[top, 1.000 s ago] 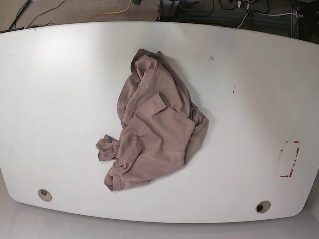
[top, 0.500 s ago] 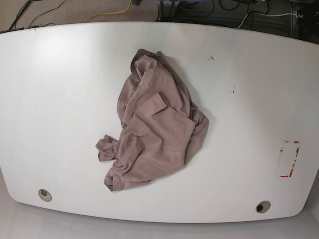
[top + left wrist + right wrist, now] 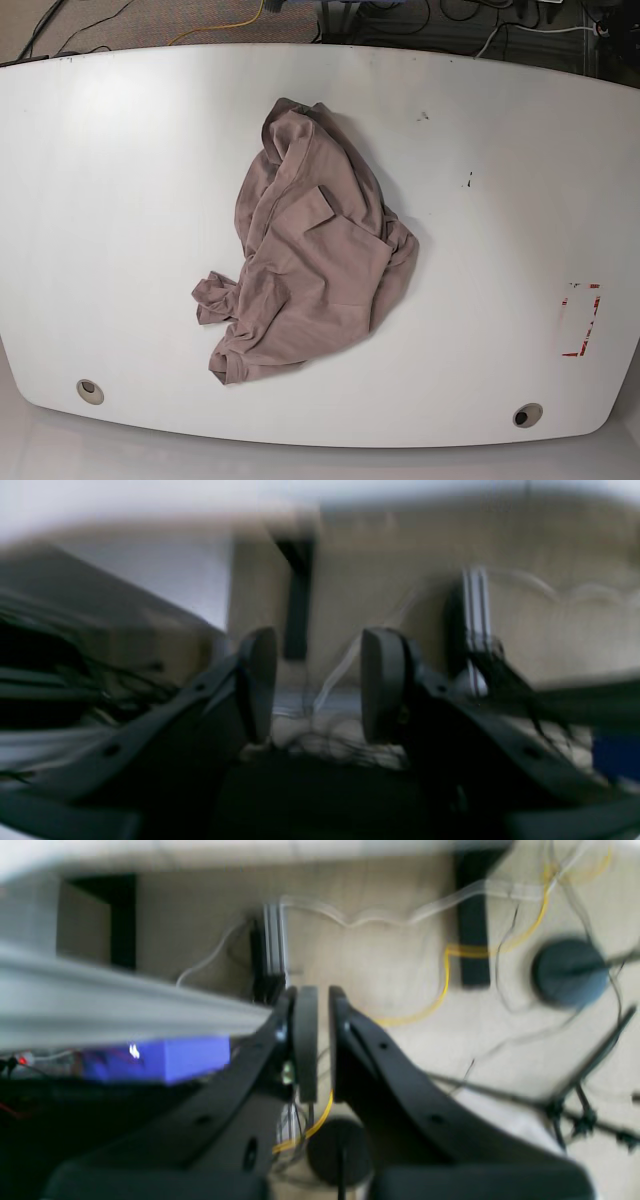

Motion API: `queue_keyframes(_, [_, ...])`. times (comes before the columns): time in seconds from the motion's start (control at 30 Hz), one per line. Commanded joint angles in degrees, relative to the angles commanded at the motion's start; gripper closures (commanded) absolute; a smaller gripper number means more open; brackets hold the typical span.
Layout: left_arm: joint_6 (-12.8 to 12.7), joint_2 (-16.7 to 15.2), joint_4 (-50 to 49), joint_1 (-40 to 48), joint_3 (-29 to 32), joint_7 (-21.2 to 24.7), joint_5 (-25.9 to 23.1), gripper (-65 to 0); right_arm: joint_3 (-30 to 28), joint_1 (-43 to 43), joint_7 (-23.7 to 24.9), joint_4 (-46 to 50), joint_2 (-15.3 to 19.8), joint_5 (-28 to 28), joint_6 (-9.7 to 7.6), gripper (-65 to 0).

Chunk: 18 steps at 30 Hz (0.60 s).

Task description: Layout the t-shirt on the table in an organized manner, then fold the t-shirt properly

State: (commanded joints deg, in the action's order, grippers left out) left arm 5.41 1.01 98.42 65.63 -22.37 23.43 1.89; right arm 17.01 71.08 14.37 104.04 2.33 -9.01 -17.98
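T-shirt (image 3: 310, 255), mauve-brown, lies crumpled in a heap near the middle of the white table (image 3: 120, 200). It is bunched and layered over itself, with a twisted lump at its lower left and a rolled ridge along its right side. No sleeve, collar or hem can be told apart with confidence. Neither arm appears in the base view; nothing touches the garment.

Left gripper (image 3: 317, 685), seen by its wrist camera, has its fingers set moderately apart with nothing between them. It points at floor, cables and furniture, not at the cloth; the picture is blurred. Right gripper (image 3: 317, 1045) has its pads nearly together, a thin gap showing, and holds nothing. It also looks down on floor, a yellow cable (image 3: 445, 990) and a round stand base (image 3: 570, 971).

Risks, as judged:
- A pinch taken on the heap may catch several layers at once, so the shirt would lift as a bundle instead of spreading.
- Seizing an unidentified edge could leave the shirt twisted or inside out, spoiling the layout.
- The right gripper must spread its fingers before descending, or it will only push the cloth.
- Dragging on the glossy top may slide the whole garment toward an edge.
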Motion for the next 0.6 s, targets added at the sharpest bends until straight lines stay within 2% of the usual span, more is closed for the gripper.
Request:
queue_keyframes(0.13, [0.00,-2.55,5.10,-0.35,-1.14,0.00,0.00,-24.9,0.09,-2.02,0.00,3.43,0.00,0.09,0.00,-3.5])
queue_keyframes(0.37, [0.00,-3.34,9.58,-4.13,2.02,0.00,0.00,-25.8,-0.18,-8.62,0.00,5.98,-0.18,0.09,0.00,-3.5])
queue_keyframes(0.43, [0.00,-3.34,9.85,-5.27,2.99,0.00,0.00,-28.5,-0.18,-10.73,0.00,6.51,-0.26,0.09,0.00,-3.6])
queue_keyframes(0.6, [0.00,-3.25,9.85,-8.79,4.75,-0.18,0.00,-41.4,-0.35,-15.82,-0.09,6.95,-0.26,0.09,0.00,-4.0])
